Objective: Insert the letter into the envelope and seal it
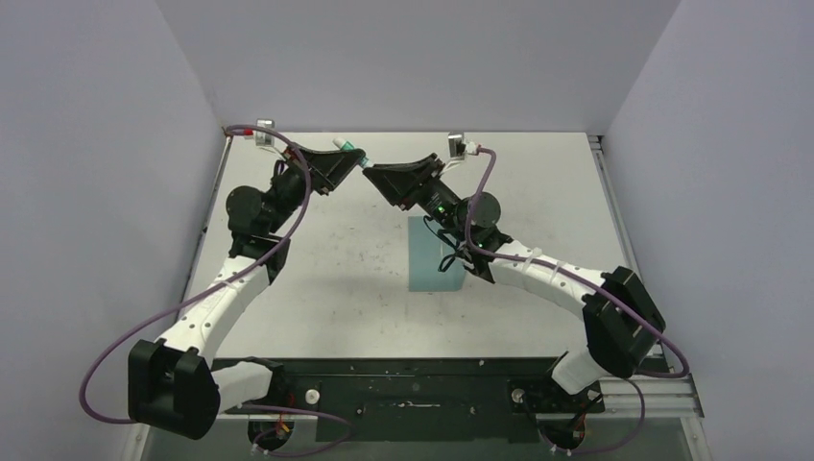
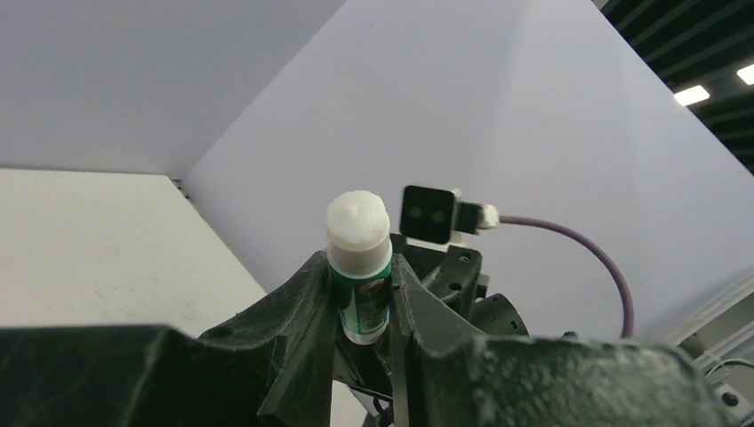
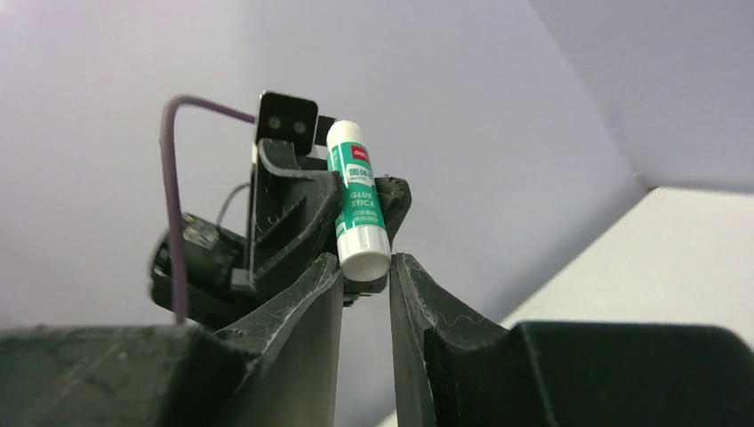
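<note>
Smooth, glossy plastic of the glue stick [image 3: 358, 200] with printed green label, against matt black, coarse-grained, scuffed plastic of the left gripper [image 2: 360, 262]; smooth purple sheath of the cable [image 3: 170, 205]; matt teal paper envelope [image 1: 427, 264]; matt, scuffed off-white table [image 1: 317, 259].

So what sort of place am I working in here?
Probably a lab robot cell: plain pale partition walls box in a scuffed white tabletop, and a black metal mounting rail runs along its near edge.
</note>
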Controlling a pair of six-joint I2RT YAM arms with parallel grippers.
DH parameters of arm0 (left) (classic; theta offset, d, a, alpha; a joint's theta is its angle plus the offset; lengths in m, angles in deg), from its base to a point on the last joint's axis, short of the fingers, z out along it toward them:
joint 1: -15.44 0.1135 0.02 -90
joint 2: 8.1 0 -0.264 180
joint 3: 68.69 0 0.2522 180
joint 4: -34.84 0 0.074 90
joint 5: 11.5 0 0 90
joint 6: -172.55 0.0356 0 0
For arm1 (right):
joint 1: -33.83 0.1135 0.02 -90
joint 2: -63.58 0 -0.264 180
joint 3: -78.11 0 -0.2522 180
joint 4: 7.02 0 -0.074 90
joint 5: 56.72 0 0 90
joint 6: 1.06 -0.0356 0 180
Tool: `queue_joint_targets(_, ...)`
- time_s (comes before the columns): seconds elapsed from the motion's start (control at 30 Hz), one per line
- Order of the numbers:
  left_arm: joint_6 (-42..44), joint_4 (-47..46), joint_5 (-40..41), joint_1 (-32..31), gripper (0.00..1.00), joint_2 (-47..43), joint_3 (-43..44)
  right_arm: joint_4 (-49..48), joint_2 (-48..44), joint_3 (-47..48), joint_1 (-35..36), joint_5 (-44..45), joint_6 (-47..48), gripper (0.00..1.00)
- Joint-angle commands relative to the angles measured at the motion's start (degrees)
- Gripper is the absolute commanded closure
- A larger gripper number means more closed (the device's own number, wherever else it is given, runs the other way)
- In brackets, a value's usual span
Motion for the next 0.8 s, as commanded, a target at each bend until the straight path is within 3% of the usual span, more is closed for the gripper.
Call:
queue_joint_targets(0.0,4.9,-12.0,-4.2,-0.4,1.0,-0.6,-0.6,-7.3,2.0,1.0,-4.6,5.2,-32.8,0.95)
queue_joint_targets(0.13,6.0,-16.2,-5.9,-0.3,1.0,0.3,-1.0,-9.0,3.2,-0.8,-3.7,4.8,-46.4,0.95)
queue_joint_targets(0.27,5.7,-17.9,-5.5,-0.3,1.0,0.9,-1.6,-12.5,3.7,-1.1,-3.5,5.5,-50.5,0.95)
queue_joint_targets(0.33,4.4,-17.5,-4.7,-0.3,1.0,1.0,-1.7,-13.0,3.9,0.0,-3.9,3.6,-48.6,0.83)
queue_joint_targets(0.4,2.6,-16.1,-3.3,-0.4,1.0,0.6,-1.5,-11.1,2.4,1.1,-4.5,1.4,-38.8,0.49)
queue_joint_targets(0.47,0.1,-11.1,-1.5,-0.4,1.0,-0.2,-1.0,-3.6,-0.8,2.3,-4.3,0.6,-21.7,0.27)
queue_joint_targets(0.6,-8.0,-5.9,1.3,-0.6,1.0,-1.7,-1.4,7.8,-6.9,2.4,0.9,5.9,16.3,0.19)
queue_joint_targets(0.77,-15.5,3.3,3.0,-0.6,1.0,-3.5,0.1,-0.8,-8.9,-1.6,2.2,0.5,36.7,0.19)
